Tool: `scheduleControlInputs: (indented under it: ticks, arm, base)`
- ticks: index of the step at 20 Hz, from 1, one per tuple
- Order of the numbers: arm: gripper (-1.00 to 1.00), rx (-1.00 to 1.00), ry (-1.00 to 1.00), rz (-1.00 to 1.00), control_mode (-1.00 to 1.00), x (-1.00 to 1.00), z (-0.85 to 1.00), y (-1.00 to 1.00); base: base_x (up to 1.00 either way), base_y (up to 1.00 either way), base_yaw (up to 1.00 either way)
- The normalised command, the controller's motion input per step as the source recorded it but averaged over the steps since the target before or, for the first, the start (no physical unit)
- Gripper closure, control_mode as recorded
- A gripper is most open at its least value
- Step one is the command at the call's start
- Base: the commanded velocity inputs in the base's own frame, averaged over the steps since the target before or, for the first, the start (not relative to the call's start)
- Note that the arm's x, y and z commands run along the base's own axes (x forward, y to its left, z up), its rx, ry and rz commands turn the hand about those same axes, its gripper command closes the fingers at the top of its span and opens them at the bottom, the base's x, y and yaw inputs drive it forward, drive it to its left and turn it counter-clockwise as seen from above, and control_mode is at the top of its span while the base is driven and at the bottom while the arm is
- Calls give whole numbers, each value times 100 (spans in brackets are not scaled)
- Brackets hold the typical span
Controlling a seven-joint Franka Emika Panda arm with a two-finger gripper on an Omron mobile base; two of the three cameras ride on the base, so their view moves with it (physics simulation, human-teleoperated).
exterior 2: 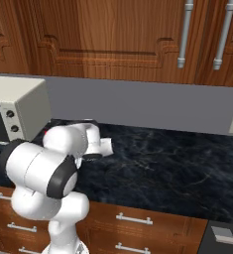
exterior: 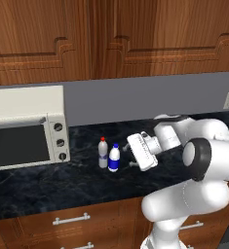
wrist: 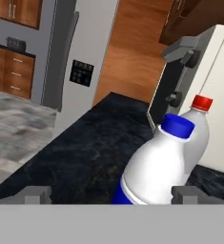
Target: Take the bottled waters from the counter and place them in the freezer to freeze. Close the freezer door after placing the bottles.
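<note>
Claw open | blue-capped bottle upright between fingers, cap up

Even, soft rendered light with no visible source or hard glare. The black counter carries only faint sheen and weak shadows. Base views look sharp; the hand view is softer, its blue-capped bottle looming large.

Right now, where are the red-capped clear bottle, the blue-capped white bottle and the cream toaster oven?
Red-capped clear-grey plastic bottle (exterior: 103, 154): left base view, body.
Blue-capped white plastic bottle (exterior: 114, 159): left base view, body.
Cream boxy toaster oven (exterior: 26, 103): left base view, top panel.
</note>
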Motion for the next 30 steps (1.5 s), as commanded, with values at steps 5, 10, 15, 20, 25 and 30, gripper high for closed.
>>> scheduleControlInputs:
  ticks: [5, 10, 15, 20, 25, 30]
  arm:
    - [-100, 14, 3, 0, -100, 14, 0, 1]
    - [-100, 6, 3, 0, -100, 3, 0, 19]
    - [-100, 0, 3, 0, -100, 9, -2, 23]
    - [-100, 0, 1, 0, -100, 8, 0, 0]
    - [-100, 0, 6, 0, -100, 3, 0, 5]
    - [-100, 0, 6, 0, -100, 7, -4, 7]
  base:
    - [0, 0, 0]
    - [0, 0, 0]
    - [0, 0, 0]
    - [0, 0, 0]
    - [0, 0, 0]
    - [0, 0, 0]
